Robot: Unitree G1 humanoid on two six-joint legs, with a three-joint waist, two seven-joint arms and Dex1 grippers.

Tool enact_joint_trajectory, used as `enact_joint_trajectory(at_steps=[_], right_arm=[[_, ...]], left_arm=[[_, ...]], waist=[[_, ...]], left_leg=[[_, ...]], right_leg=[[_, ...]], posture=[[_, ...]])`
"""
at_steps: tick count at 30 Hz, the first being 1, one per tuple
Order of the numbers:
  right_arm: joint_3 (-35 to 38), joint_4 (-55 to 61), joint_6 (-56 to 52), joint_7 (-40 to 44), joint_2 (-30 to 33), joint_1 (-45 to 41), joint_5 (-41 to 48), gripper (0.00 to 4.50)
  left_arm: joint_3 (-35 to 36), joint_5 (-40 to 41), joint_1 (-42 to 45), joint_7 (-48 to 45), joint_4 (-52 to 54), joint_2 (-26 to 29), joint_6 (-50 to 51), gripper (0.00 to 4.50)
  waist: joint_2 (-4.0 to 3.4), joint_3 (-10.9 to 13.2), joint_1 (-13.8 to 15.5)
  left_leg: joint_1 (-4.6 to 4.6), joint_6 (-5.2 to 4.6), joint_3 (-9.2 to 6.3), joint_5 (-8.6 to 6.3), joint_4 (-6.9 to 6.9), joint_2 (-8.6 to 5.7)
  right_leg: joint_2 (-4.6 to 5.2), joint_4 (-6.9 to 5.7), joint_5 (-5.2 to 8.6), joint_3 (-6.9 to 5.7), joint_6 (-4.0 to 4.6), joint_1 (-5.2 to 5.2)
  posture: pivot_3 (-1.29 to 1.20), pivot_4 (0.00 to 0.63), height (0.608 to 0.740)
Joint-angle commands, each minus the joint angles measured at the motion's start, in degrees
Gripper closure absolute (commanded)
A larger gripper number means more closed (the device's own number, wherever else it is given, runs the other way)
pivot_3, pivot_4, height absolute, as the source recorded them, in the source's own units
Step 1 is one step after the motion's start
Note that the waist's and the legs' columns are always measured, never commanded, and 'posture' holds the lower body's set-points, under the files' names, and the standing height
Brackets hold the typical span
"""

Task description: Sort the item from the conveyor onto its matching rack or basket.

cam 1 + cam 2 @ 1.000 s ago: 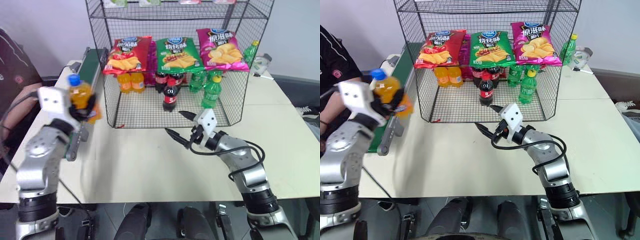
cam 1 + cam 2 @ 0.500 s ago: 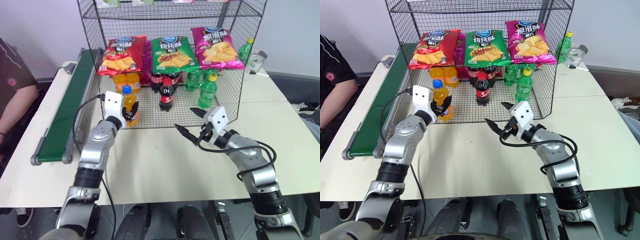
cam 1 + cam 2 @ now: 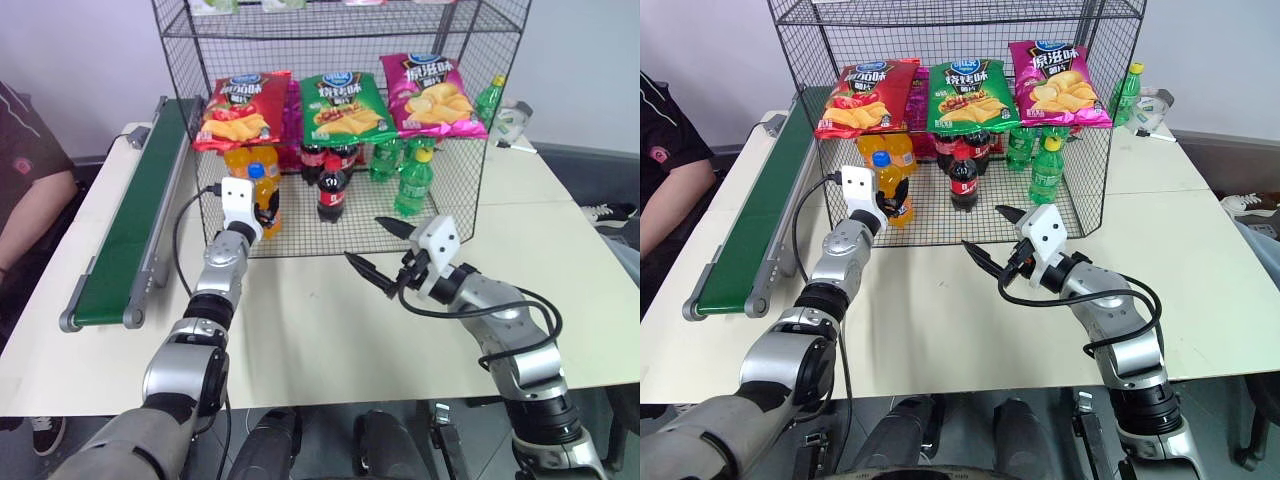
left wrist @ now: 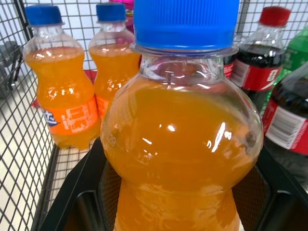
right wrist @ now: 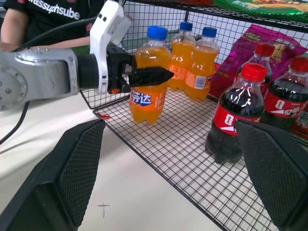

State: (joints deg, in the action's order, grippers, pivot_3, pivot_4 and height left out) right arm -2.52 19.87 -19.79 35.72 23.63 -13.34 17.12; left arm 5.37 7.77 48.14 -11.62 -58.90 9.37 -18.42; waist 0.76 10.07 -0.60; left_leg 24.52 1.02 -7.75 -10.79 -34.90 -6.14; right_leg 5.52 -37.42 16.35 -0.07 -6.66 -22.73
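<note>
The orange soda bottle [image 5: 148, 77], blue-capped, is clamped at its waist in the left pincer [image 5: 144, 76], whose black fingers are closed tight around it. It sits upright at the front left of the wire rack [image 3: 200, 110], over the mesh floor; whether its base touches the mesh cannot be told. Just behind it stand two matching orange bottles [image 5: 195, 62], so it has reached the right group. The conveyor [image 3: 135, 225] on the counter [image 3: 300, 340] lies bare, well apart to the left. Judging by this, the carry is nearly finished; what remains is setting the bottle down, letting go and drawing the arm out.

The right pincer [image 3: 382, 250] hovers over the counter before the rack, spread wide and holding nothing.

The bottle's label carries white Chinese characters on orange. The cola bottles [image 5: 233, 115] beside it have red labels with white script. Three crisp bags [image 3: 345, 105], red, green and pink, bear Chinese lettering too small to make out.
</note>
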Motion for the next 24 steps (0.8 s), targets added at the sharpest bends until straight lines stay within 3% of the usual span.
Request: enact_joint_trajectory(at_steps=[1,6,10,11,19,24], right_arm=[[0.9,3.0,0.1,-0.4,0.4,0.2,0.7,0.00],[0.7,3.0,-0.1,-0.5,0.4,-0.1,0.6,0.00],[0.6,2.8,-0.1,-0.3,0.4,-0.2,0.6,0.00],[0.5,2.7,-0.1,-0.3,0.4,-0.2,0.6,0.00],[0.5,2.7,-0.2,-0.2,0.4,-0.1,0.6,0.00],[0.7,3.2,-0.5,-0.3,0.6,0.5,0.8,0.00]], left_arm=[[0.8,-1.0,2.3,0.7,-1.6,-0.4,-3.9,2.02],[1.6,-0.6,2.3,0.1,-3.9,-0.7,-4.7,2.02],[2.7,0.0,2.0,-1.1,-3.7,-0.6,-4.1,0.17],[2.7,-0.2,1.9,-0.9,-3.5,-0.6,-4.2,0.06],[3.5,0.2,-0.4,-2.7,1.6,-0.4,-4.1,0.06],[2.9,0.4,-7.7,-4.3,15.4,1.4,-1.8,0.06]], waist=[[0.00,0.0,0.0],[0.01,0.0,0.0],[0.01,0.0,0.0],[0.01,0.0,0.0],[0.01,0.0,0.0],[0.00,0.0,-0.2]], left_leg=[[0.00,0.00,0.00,0.00,-0.02,0.00],[-0.01,0.00,-0.01,0.00,-0.13,0.00],[-0.01,-0.01,-0.01,0.00,-0.13,0.00],[-0.01,-0.01,-0.01,0.00,-0.13,0.00],[-0.01,-0.01,-0.01,0.00,-0.15,0.00],[-0.01,0.00,-0.01,0.00,-0.13,0.00]], right_leg=[[0.00,-0.04,0.00,0.00,0.00,0.00],[-0.02,-0.12,0.00,-0.01,0.00,0.03],[-0.02,-0.12,0.00,-0.01,0.00,0.02],[-0.02,-0.13,0.00,-0.01,0.00,0.02],[-0.02,-0.16,0.00,-0.01,0.00,0.02],[-0.02,-0.17,0.00,0.03,0.00,0.00]], posture=[[0.00,0.150,0.740],[0.00,0.150,0.740],[0.00,0.150,0.740],[0.00,0.150,0.740],[0.00,0.150,0.740],[0.00,0.150,0.740]])
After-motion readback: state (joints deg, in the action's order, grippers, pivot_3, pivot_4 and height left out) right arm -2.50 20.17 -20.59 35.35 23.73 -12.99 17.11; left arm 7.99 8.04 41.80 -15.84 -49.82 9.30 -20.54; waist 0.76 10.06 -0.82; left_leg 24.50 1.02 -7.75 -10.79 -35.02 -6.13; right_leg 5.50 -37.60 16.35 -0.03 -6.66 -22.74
